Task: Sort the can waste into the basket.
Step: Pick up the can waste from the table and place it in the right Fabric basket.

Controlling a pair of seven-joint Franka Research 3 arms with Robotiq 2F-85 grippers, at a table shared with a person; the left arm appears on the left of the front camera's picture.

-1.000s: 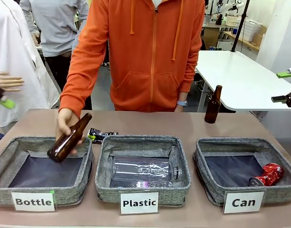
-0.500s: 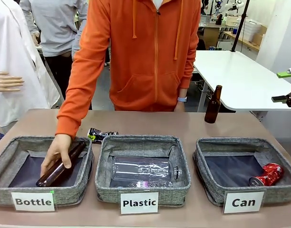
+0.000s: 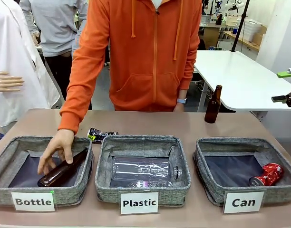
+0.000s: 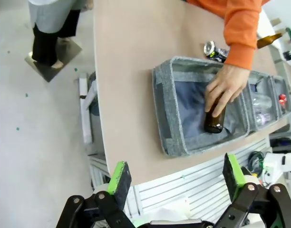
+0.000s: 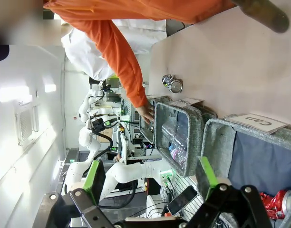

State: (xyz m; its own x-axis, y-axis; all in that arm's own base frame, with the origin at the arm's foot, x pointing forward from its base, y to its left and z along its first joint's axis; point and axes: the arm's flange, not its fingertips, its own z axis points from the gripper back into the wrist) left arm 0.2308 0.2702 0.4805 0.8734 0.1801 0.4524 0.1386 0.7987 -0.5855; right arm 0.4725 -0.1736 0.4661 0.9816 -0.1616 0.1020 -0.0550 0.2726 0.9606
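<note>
A crushed red can [image 3: 266,174] lies in the right end of the grey basket [image 3: 208,186] with the "Can" card [image 3: 243,202]. A crushed black and silver can [image 3: 101,134] lies on the table behind the gap between the "Bottle" and "Plastic" baskets. My right gripper [image 3: 281,87] hangs open at the far right edge, well above the table. In the right wrist view my right gripper [image 5: 150,176] is open, clear of the basket [image 5: 217,142] and the red can [image 5: 278,199]. My left gripper [image 4: 176,173] is open, high off the table's left end, with the black can [image 4: 214,50] far off.
A person's hand [image 3: 57,149] rests on a brown bottle [image 3: 62,173] in the "Bottle" basket [image 3: 50,192]. A clear plastic bottle [image 3: 143,170] lies in the "Plastic" basket [image 3: 105,190]. Another brown bottle [image 3: 213,104] stands upright at the back right.
The person has lowered the brown bottle into the "Bottle" basket, and the hand now lies on top of it. My left gripper's pad has left the front view. The right arm stays still.
</note>
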